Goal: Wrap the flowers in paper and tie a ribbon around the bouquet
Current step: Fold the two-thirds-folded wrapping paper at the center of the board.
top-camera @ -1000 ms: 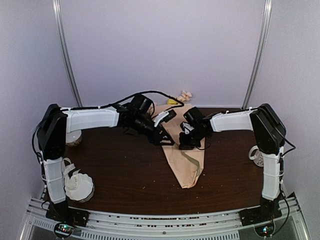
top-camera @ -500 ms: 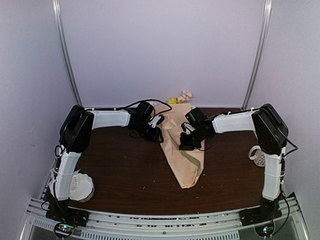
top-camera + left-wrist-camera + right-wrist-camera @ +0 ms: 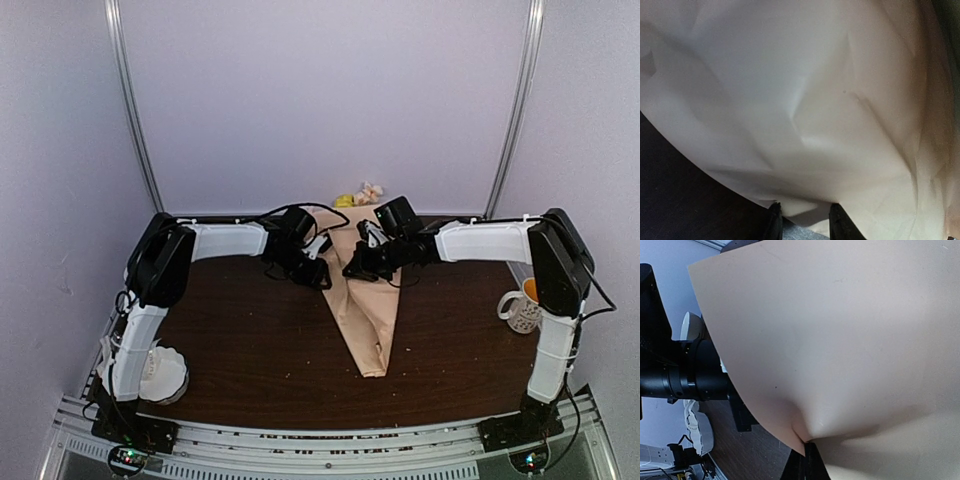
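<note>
The bouquet (image 3: 366, 310) lies flat at the centre of the tabletop (image 3: 250, 345). Its wide mouth points to the top of the frame and its narrow tail to the bottom. Yellow and pale blossoms (image 3: 362, 194) show past the mouth, at the tabletop's far edge. The peach-pink paper (image 3: 840, 340) fills most of both wrist views.

I read the right gripper (image 3: 358, 268) as raised above the table at the upper part of the cone, right of its left edge. In the right wrist view its fingers (image 3: 807, 465) are clenched together on a pucker of the paper, with creases running into the pinch point.

The left gripper (image 3: 318, 272) sits at the cone's left edge, just left of the right gripper. In the left wrist view its two fingers (image 3: 774, 222) stand somewhat apart. The paper's edge dips between them and leaves their tips in view. I cannot tell whether they hold it.

A white patterned mug (image 3: 519, 311) stands near the right edge of the tabletop. A white scalloped bowl (image 3: 160, 372) sits at lower left, well apart from the bouquet.
</note>
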Motion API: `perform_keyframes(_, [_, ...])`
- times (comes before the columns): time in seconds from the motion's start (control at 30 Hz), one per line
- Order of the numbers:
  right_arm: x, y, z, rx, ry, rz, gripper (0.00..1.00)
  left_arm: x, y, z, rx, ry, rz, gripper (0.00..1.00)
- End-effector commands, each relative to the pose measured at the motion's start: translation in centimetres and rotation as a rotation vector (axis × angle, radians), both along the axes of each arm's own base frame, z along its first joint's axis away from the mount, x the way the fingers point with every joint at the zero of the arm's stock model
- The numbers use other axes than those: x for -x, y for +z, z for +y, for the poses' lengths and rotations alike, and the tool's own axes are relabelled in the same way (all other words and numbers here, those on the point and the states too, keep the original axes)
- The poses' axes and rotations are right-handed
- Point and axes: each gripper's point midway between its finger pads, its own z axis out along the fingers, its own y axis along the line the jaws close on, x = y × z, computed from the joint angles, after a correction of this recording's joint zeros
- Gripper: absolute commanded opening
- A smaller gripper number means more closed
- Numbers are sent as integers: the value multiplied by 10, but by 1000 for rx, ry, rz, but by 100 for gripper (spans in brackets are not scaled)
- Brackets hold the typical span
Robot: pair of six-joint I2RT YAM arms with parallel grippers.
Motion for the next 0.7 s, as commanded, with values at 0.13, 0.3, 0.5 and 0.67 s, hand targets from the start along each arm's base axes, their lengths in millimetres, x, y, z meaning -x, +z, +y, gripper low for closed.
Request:
perform_keyframes(0.13, [-17, 13, 48, -161, -13, 1, 0, 0, -3, -6, 22, -21, -13, 37])
perform_keyframes(0.3, [-25, -25, 43, -96, -69, 44, 0, 1, 7, -8, 91, -30, -24, 40])
perform_keyframes(0.5, [-26, -48, 32, -23, -100, 57, 0, 2, 29, 1, 124, -45, -66, 50])
perform_keyframes(0.67, [-23, -55, 32, -8, -79, 65, 0, 13, 54, 17, 198, -96, -89, 60])
